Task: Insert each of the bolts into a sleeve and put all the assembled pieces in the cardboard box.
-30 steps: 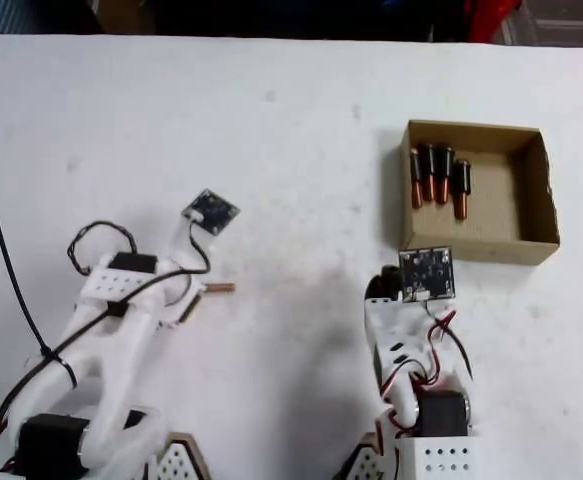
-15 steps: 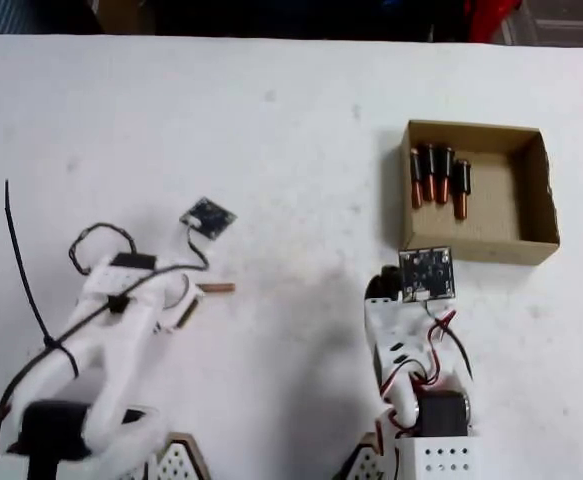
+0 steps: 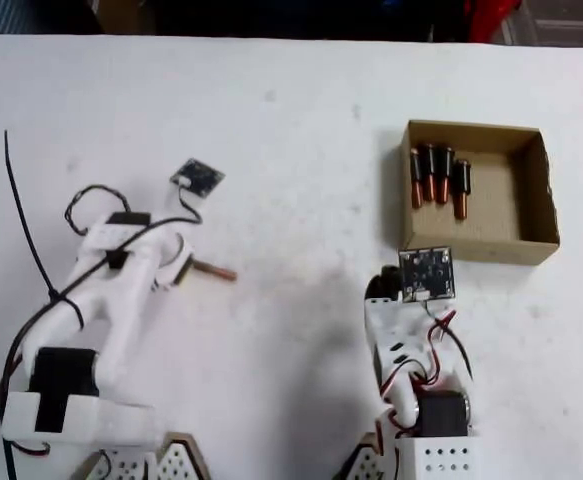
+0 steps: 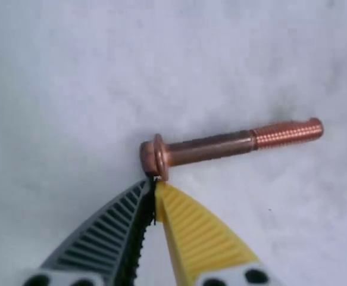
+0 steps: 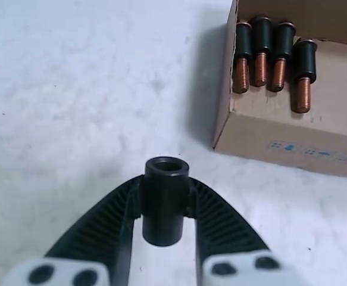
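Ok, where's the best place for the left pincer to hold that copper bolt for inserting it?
At the head flange, side-on: the bolt then juts out with shank and thread free to enter the sleeve.

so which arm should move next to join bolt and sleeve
Left, probably: the left gripper has yet to pinch the bolt by its head, threads free; the right gripper holds the sleeve, bore open.

White table, dark backdrop beyond
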Robot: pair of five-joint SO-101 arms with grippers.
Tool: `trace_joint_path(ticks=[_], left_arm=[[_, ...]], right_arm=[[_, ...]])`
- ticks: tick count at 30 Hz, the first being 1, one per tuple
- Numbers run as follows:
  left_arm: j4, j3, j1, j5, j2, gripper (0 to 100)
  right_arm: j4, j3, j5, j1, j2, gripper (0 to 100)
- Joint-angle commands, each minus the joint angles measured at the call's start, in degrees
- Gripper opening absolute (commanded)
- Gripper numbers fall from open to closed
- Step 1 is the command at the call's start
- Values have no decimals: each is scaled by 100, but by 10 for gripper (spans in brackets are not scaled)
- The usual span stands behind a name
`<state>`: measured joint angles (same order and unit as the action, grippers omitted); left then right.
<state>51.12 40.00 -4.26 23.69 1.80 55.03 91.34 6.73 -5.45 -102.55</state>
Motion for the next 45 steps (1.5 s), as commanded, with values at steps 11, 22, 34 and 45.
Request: trace_joint_path(ticks=[11, 22, 34, 45], left_arm=[[88, -633, -13, -1275, 189, 24], [1837, -501, 699, -2057, 1965, 22], [1908, -1310, 760, -4343, 145, 24], [2444, -2787, 796, -5785, -1499, 24]], right_arm=[[-136, -44, -26, -4, -57, 18], [-136, -35, -26, -4, -57, 18], [-655, 343, -26, -4, -57, 17], [-664, 334, -26, -4, -57, 17]])
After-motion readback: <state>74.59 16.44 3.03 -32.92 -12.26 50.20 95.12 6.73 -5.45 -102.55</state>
